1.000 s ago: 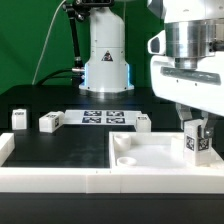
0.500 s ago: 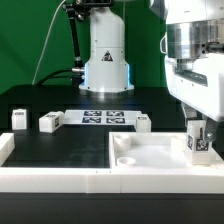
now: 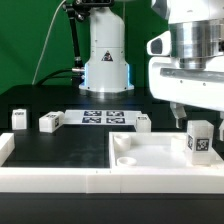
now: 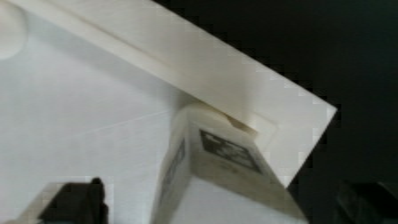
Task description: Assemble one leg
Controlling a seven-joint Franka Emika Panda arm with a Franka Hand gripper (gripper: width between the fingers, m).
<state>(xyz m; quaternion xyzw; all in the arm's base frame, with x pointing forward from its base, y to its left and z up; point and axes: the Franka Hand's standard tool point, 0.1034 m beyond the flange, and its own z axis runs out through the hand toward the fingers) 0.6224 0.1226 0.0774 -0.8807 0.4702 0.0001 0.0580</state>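
A leg (image 3: 200,140), a small white post with a black-and-white tag, stands upright on the near right corner of the wide white panel (image 3: 150,152). My gripper (image 3: 198,115) hangs just above it, open, with the fingers clear of the leg's top. In the wrist view the leg (image 4: 222,165) stands in the panel's corner (image 4: 107,110), and a dark fingertip (image 4: 75,200) shows apart from it. Three more legs lie on the black table: two at the exterior view's left (image 3: 19,119) (image 3: 49,121) and one behind the panel (image 3: 143,122).
The marker board (image 3: 95,117) lies flat behind the legs. The arm's white base (image 3: 105,60) stands at the back. A low white wall (image 3: 60,178) runs along the front and the left side (image 3: 5,148).
My gripper has let go of the leg. The leg stays standing on the panel's corner.
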